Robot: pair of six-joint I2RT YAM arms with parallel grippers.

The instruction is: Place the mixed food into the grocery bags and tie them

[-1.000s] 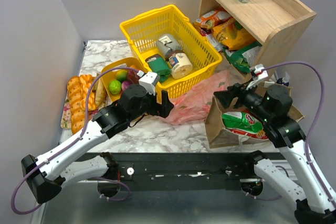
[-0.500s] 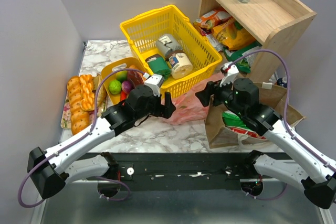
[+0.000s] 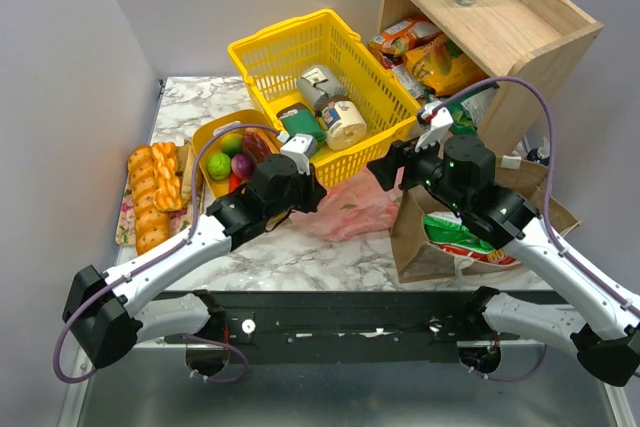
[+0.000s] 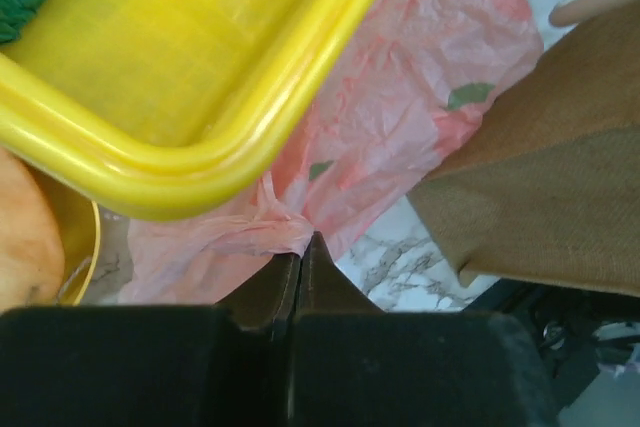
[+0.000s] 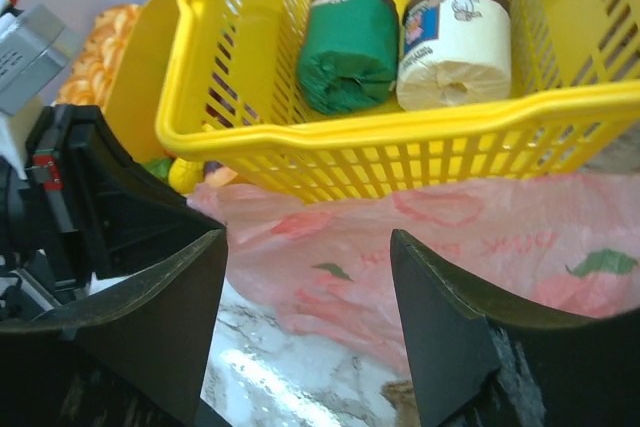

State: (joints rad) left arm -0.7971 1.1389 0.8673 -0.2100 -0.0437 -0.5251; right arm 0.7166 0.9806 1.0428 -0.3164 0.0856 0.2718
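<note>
Left gripper is closed, apparently pinching the pink bag at its tips. Right gripper gapes wide, the bag just ahead.

Both arms reach toward frame centre; left gripper is pinched shut on the pink bag, right gripper jaws spread wide.

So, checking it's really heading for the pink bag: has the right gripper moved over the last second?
Yes. The right gripper has swung left, off the paper bag and toward the yellow basket.
</note>
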